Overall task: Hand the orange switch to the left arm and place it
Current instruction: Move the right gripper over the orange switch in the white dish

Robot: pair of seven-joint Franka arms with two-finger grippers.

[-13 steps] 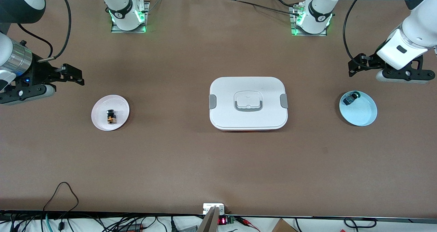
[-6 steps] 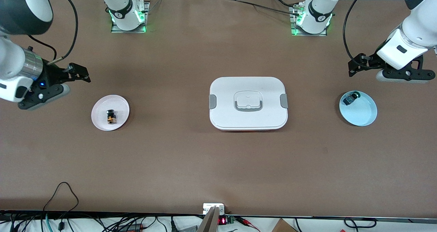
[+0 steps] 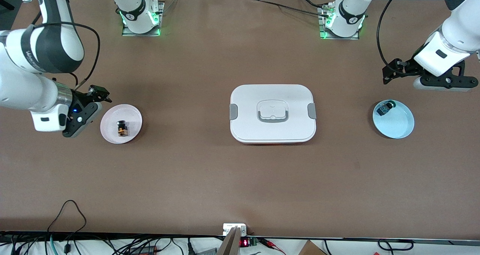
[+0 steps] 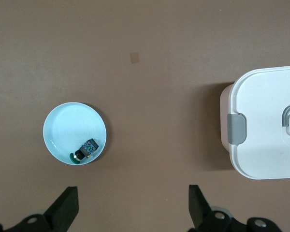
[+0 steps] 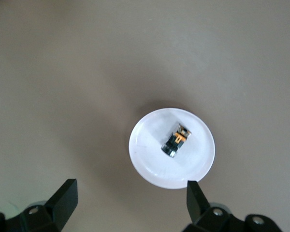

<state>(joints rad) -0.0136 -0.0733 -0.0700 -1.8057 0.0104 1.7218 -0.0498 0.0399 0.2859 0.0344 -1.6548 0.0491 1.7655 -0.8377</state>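
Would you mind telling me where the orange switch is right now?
The orange switch lies on the small white plate toward the right arm's end of the table, well apart from the box. The right hand hovers open just beside that plate.

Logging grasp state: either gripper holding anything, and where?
Nothing held. Right gripper open above the small white plate carrying the orange switch; left gripper open, waiting.

The surface (image 3: 195, 172) is lit evenly and brightly from above. Only soft, short shadows are seen, as under the box (image 3: 272, 113). The plate (image 5: 172, 147) is bright but clear. Green lights glow at the arm bases.
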